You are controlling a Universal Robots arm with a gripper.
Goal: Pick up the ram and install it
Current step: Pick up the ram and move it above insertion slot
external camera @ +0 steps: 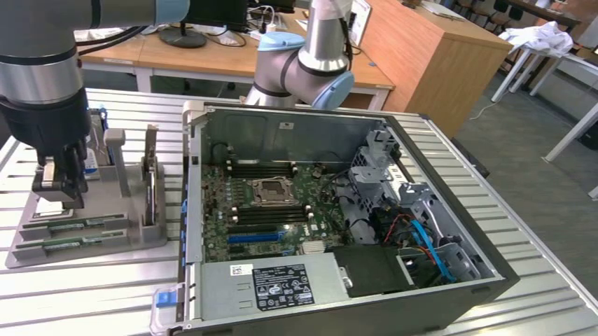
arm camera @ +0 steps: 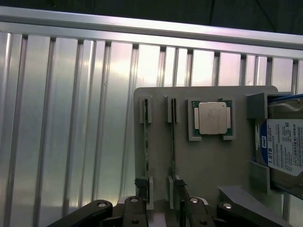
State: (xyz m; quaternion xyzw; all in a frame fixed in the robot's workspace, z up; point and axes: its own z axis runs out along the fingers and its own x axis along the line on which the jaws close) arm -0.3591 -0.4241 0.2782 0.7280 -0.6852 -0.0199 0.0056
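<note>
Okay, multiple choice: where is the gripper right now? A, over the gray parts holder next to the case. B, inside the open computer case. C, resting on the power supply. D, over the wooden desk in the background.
A: the gripper hangs above the holder, outside the case.

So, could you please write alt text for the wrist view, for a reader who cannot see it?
The open gripper hangs above two ram sticks standing on edge in a grey holder on a ribbed metal table. The holder also carries a square silver CPU and a blue-labelled hard drive.
</note>
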